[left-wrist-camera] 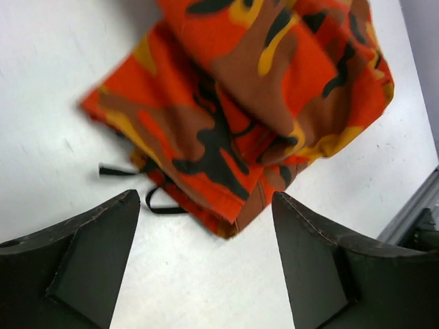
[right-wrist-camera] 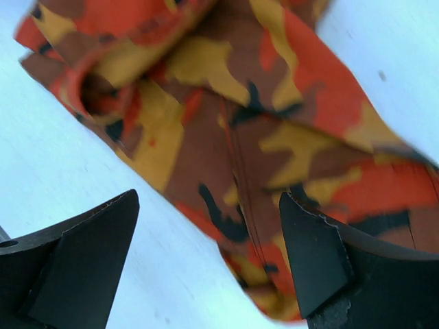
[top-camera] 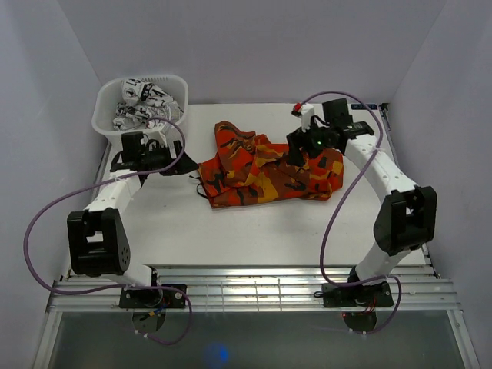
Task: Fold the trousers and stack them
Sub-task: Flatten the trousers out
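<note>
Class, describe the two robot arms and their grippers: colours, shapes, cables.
The left arm and right arm have white links with blocky black joints. A purple cable loops along each. The left gripper and right gripper have black, wedge-shaped fingers.

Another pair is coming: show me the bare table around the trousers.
Widest: the near strip of table between the trousers and the arm bases. A narrower band lies behind the trousers, right of the basket. Crowded: left gripper at their left end, right gripper over their right end.
</note>
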Robot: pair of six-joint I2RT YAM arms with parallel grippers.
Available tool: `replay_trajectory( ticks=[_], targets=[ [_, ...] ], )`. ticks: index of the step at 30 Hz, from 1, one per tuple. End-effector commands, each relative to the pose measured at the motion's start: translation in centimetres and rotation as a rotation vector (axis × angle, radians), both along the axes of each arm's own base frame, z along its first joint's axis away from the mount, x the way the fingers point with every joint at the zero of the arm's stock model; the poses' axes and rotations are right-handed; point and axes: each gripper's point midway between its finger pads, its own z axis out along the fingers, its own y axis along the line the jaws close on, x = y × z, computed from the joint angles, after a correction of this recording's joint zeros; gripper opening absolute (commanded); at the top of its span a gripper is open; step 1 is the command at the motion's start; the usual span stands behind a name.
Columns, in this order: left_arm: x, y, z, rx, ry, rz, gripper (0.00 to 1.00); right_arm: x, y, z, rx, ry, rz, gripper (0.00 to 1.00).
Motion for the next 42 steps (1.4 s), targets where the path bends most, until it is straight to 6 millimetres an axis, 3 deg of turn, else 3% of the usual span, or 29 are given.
replay_trajectory(
  ticks=[1, 2, 3, 5, 6, 7, 9, 10, 15, 17, 21, 22, 23, 24, 25, 26, 29, 30, 32, 33, 38, 41, 42],
  targets=[
    [-1.9, -0.3, -2.7, -0.062, 0.128, 0.046, 0.88, 1.0, 7.2, 0.9, 0.097, -0.005, 0.097, 0.88],
    [-1.9, -0.4, -3.3, -0.078, 0.15, 0.048, 0.88, 1.7, 8.5, 1.1, 0.109, -0.03, 0.11, 0.88],
    [-2.0, -0.6, -3.6, -0.091, 0.161, 0.051, 0.88, 2.3, 9.6, 0.1, 0.107, -0.016, 0.119, 0.89],
    [-1.9, -1.1, -4.2, -0.125, 0.177, 0.066, 0.88, 3.2, 12.1, 0.9, 0.126, -0.046, 0.139, 0.89],
    [-1.8, -1.3, -4.7, -0.134, 0.192, 0.071, 0.87, 3.3, 13.3, -0.7, 0.114, -0.017, 0.156, 0.89],
    [-1.9, -1.8, -5.3, -0.14, 0.215, 0.077, 0.87, 4.1, 14.0, -0.1, 0.119, -0.035, 0.159, 0.89],
    [-1.2, -1.5, -6.9, -0.131, 0.249, 0.123, 0.84, 4.3, 15.2, -2.0, 0.109, 0.005, 0.172, 0.89],
    [-1.4, -2.6, -7.9, -0.134, 0.284, 0.129, 0.83, 4.3, 15.7, -2.1, 0.111, 0.006, 0.179, 0.89],
    [-0.3, -2.7, -11.2, -0.152, 0.372, 0.213, 0.73, 3.6, 17.6, -4.2, 0.154, 0.078, 0.204, 0.89],
    [0.0, -2.8, -12.6, -0.148, 0.405, 0.24, 0.66, 3.4, 18.1, -4.9, 0.17, 0.105, 0.215, 0.89],
    [0.5, -3.7, -12.3, -0.183, 0.384, 0.229, 0.49, 2.4, 18.9, -4.7, 0.212, 0.147, 0.258, 0.83],
    [0.7, -3.9, -11.8, -0.194, 0.37, 0.22, 0.38, 2.0, 19.2, -3.9, 0.236, 0.15, 0.279, 0.7],
    [0.8, -4.0, -11.3, -0.202, 0.359, 0.215, 0.31, 1.7, 19.2, -3.5, 0.248, 0.15, 0.289, 0.7],
    [0.7, -4.1, -10.9, -0.212, 0.354, 0.211, 0.21, 1.5, 19.2, -3.2, 0.257, 0.149, 0.297, 0.56],
    [0.7, -4.1, -10.4, -0.213, 0.336, 0.205, 0.12, 1.2, 19.4, -2.6, 0.272, 0.142, 0.313, 0.49],
    [0.6, -4.2, -8.8, -0.217, 0.293, 0.195, 0.0, 1.0, 19.2, -1.5, 0.279, 0.121, 0.318, 0.34],
    [-0.5, -3.9, -6.9, -0.198, 0.233, 0.176, 0.0, 0.9, 18.7, 1.0, 0.283, 0.056, 0.318, 0.08],
    [-0.7, -3.5, -4.9, -0.194, 0.179, 0.175, 0.0, 1.0, 18.4, 1.6, 0.283, 0.042, 0.311, 0.08],
    [-1.7, -2.7, -3.9, -0.162, 0.161, 0.18, 0.0, 1.0, 17.6, 4.0, 0.295, -0.007, 0.298, 0.08],
    [-2.1, -2.2, -2.3, -0.155, 0.116, 0.182, 0.0, 1.5, 16.6, 4.7, 0.299, -0.025, 0.275, 0.08],
    [-4.1, 2.7, -1.7, -0.025, 0.108, 0.263, 0.0, 3.5, 11.5, 9.4, 0.313, -0.136, 0.162, 0.08],
    [-5.5, 4.7, -1.9, 0.03, 0.124, 0.278, 0.0, 5.5, 7.0, 10.6, 0.302, -0.181, 0.039, 0.08],
    [-5.9, 5.2, -1.9, 0.042, 0.122, 0.276, 0.0, 6.5, 4.7, 10.8, 0.296, -0.195, -0.02, 0.08]
  ],
)
